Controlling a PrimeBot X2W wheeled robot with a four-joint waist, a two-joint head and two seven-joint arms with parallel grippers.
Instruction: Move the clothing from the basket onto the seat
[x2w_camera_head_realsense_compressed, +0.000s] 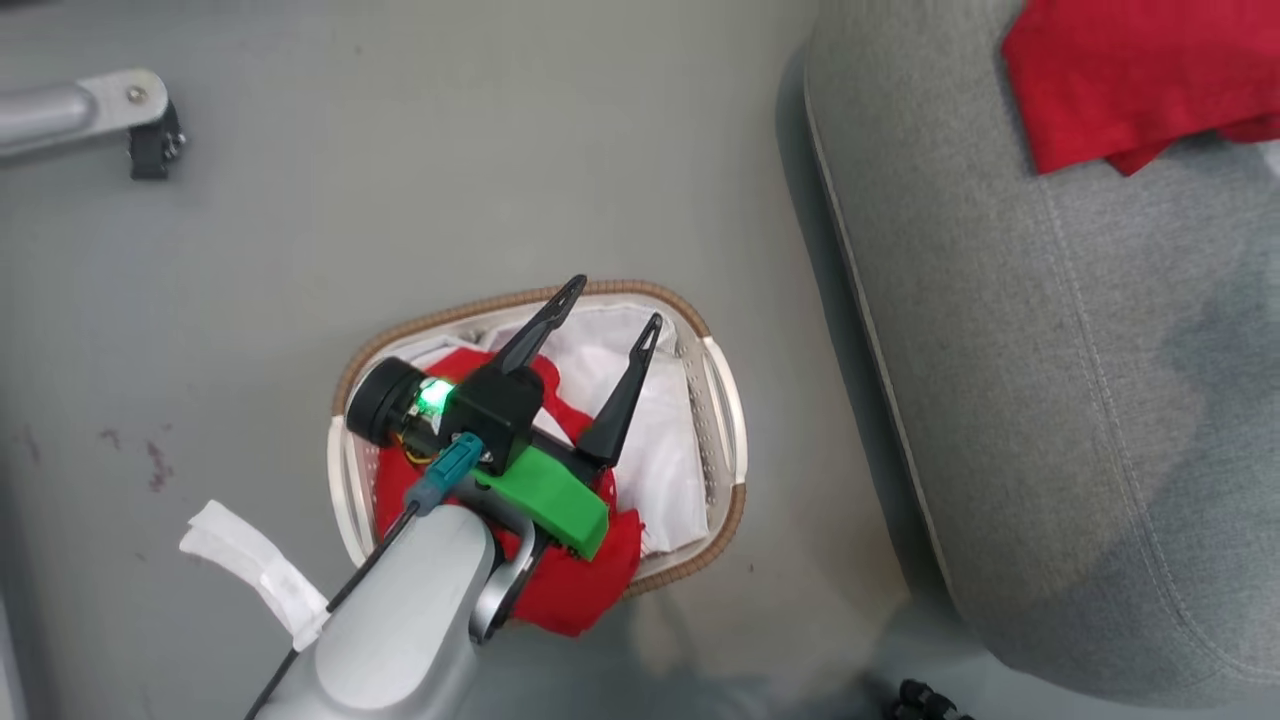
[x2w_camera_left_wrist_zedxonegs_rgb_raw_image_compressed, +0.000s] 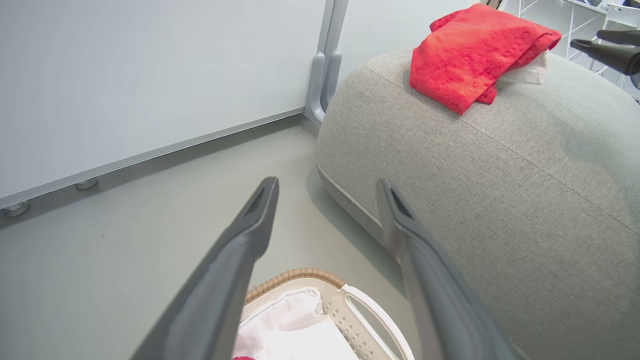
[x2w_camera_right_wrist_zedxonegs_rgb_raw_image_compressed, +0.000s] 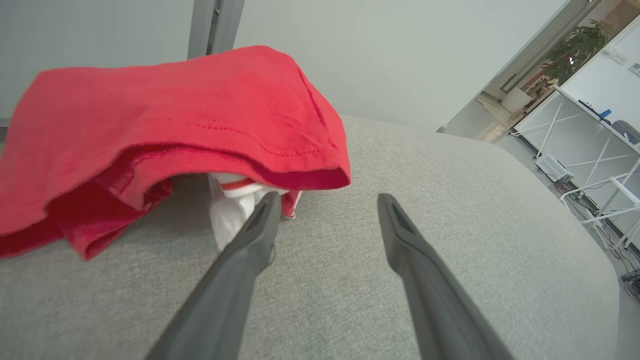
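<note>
left fingers (x2w_camera_head_realsense_compressed: 625, 395) wide, empty, beside seat (x2w_camera_head_realsense_compressed: 1050, 400) over basket (x2w_camera_head_realsense_compressed: 735, 520) | right fingers (x2w_camera_right_wrist_zedxonegs_rgb_raw_image_compressed: 252, 235) wide, empty, by red garment (x2w_camera_head_realsense_compressed: 1110, 80) on seat | second garment (x2w_camera_head_realsense_compressed: 590, 570) off seat, in basket | risk: left pinch may catch white lining (x2w_camera_head_realsense_compressed: 660, 470) too

Silver forearm (x2w_camera_head_realsense_compressed: 400, 620), green bracket (x2w_camera_head_realsense_compressed: 548, 500), black jaws.
</note>
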